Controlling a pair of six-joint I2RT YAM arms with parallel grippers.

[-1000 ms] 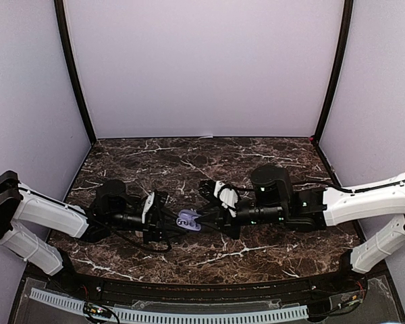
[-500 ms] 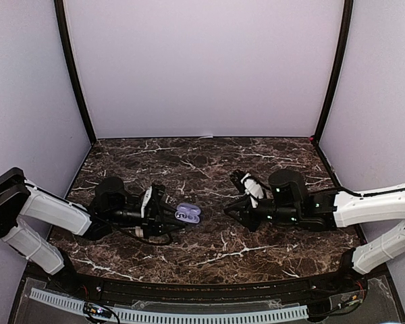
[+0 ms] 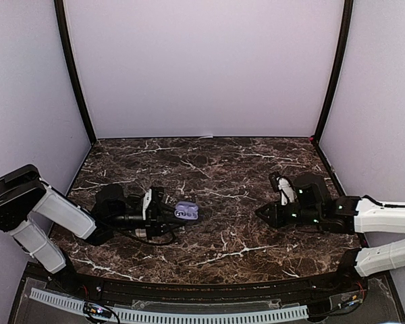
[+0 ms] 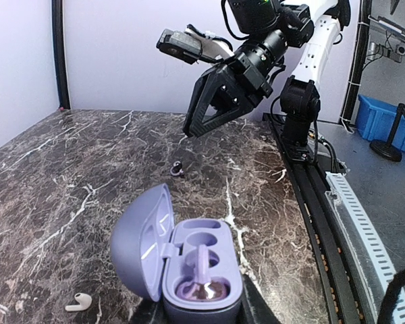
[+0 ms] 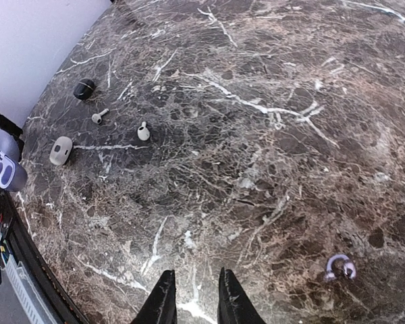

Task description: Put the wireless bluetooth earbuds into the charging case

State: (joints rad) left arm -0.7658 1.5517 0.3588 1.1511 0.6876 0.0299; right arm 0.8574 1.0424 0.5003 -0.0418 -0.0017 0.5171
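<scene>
- Here, the left gripper point(image 3: 174, 216) is clamped on the base of the lavender charging case point(image 4: 202, 270), holding it low over the marble table point(image 3: 223, 162).
- The case lid point(image 4: 138, 243) is swung open to the side. One lavender earbud point(image 4: 201, 287) sits in the near socket of the case, and the far socket point(image 4: 206, 237) is bare.
- The right gripper point(image 3: 262, 213) is well apart from the case, with its tips pointing toward it. The jaws are a narrow gap apart with nothing between them.
- A second lavender earbud point(image 5: 340, 266) is loose on the table, well away from the case and close to the right gripper's fingers point(image 5: 163, 297).
- Four more buds lie in a loose cluster near the case, on the side away from the arm bases:
  - a white pebble-shaped one point(image 5: 61, 150), nearest the case
  - a small white one point(image 5: 143, 131) beyond it
  - a white stemmed one point(image 5: 99, 116)
  - a dark one point(image 5: 85, 88), farthest from the case
- None of these four touches the case or another bud.
- In the left wrist view, a white bud point(image 4: 79, 303) lies just beside the case on the lid side. I can't tell which of the cluster it is.
</scene>
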